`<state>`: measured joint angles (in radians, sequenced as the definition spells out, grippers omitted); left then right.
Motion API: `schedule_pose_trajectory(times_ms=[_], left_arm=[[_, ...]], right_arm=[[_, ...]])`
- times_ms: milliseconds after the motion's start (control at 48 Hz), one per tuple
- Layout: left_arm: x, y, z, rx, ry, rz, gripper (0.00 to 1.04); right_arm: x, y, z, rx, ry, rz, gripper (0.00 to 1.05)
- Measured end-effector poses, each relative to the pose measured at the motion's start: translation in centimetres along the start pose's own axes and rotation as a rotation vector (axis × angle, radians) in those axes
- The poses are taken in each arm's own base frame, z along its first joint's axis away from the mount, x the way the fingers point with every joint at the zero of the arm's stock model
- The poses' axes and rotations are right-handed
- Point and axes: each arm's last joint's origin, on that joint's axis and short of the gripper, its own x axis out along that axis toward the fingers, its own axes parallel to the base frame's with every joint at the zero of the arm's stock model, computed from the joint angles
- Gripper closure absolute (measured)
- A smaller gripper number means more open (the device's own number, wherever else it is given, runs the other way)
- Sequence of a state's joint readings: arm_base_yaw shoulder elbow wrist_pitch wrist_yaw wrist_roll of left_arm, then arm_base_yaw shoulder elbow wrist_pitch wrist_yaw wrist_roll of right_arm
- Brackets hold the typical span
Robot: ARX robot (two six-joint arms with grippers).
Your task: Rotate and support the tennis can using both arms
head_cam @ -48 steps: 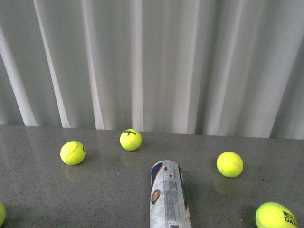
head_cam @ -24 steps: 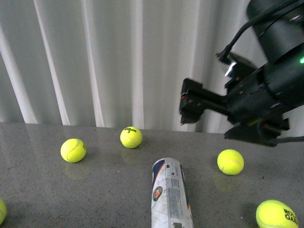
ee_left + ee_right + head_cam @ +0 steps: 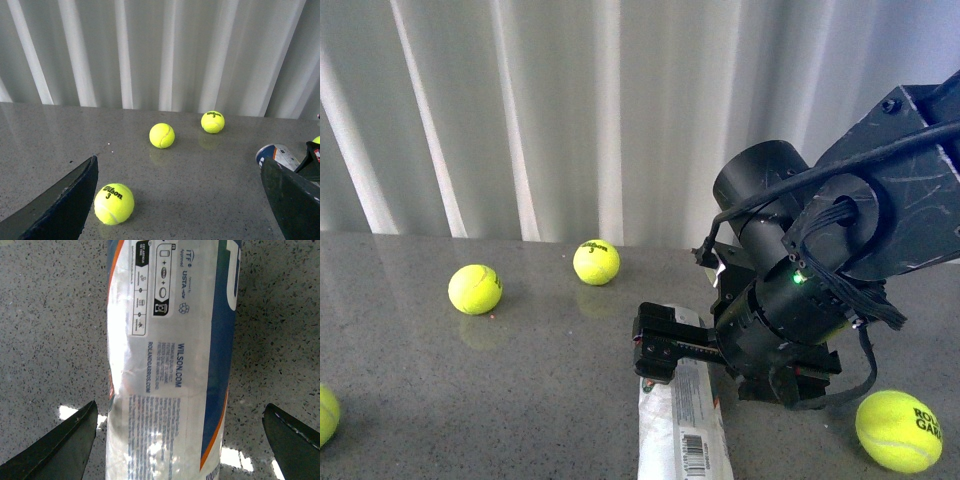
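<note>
Grey stone table point(image 3: 430, 400): speckled and shiny, with a white curtain point(image 3: 520, 120) behind its far edge.
Tennis can point(image 3: 686, 435): it lies on its side at the near edge of the table, a bit right of the middle. One end points to the far edge. Its label is white, dark blue and orange, with a barcode on it.
Right arm point(image 3: 820, 270): big and black, with a little green light point(image 3: 798, 279). It hangs low over the far end of the can.
Right gripper point(image 3: 179, 407): wide open, with one finger point(image 3: 65, 440) on each side of the can. It has hold of nothing.
Left gripper point(image 3: 177, 165): wide open above the table, with nothing in it.
Yellow balls: one ball point(image 3: 475, 289) and a second ball point(image 3: 596, 262) sit near the far edge. A third ball point(image 3: 898, 430) sits by the near right corner. A fourth ball point(image 3: 325, 415) peeks in at the left edge.
</note>
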<state>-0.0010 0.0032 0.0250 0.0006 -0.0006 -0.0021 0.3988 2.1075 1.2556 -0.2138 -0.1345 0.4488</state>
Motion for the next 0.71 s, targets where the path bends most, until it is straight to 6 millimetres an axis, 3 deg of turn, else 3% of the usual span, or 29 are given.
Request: schedule_pose_trajectory(times_ms=[354, 708], left_arm=[[0.0, 0.0, 0.0, 0.000, 0.000, 0.000, 0.07], [0.0, 0.0, 0.0, 0.000, 0.000, 0.000, 0.07]], right_arm=[[1.7, 0.3, 1.2, -0.008, -0.038, 0.006, 0.07], [4.1, 1.0, 0.2, -0.016, -0.036, 0.039, 0.07]])
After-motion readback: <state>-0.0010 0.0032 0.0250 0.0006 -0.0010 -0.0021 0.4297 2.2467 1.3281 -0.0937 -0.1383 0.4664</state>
